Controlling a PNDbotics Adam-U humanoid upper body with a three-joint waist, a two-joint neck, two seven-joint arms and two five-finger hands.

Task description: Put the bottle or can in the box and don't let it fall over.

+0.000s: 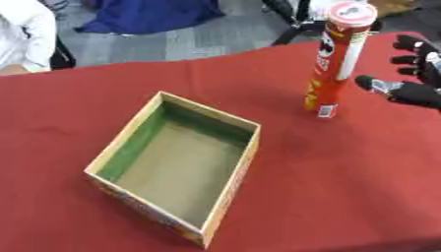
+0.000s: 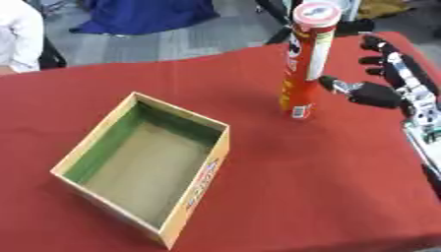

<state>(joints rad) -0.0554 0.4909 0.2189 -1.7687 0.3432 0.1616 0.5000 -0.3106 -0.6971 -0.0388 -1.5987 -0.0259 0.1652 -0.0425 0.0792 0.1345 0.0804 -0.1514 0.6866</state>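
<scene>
Can: tall red crisp can (image 1: 337,59) stood upright on the red tablecloth (image 1: 344,187), beyond the box's right corner.
Right hand (image 2: 388,81): spread open just beside the can, holding nothing.
Box: open cardboard box (image 2: 185,199), empty, well apart.

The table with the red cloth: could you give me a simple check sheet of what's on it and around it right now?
Surface: table covered in red cloth, lying slightly askew in view.
Job's things: tall red can with a pale lid, standing upright on the cloth; open cardboard box, nothing inside, left of the can and apart from it.
Clutter: nothing seen.
Hands: right hand open beside the can, thumb toward it, apparently not touching; left hand not in view.
Cables: nothing seen.
Surroundings: grey floor, blue fabric beyond the far edge, a white sleeve at the far left.
</scene>
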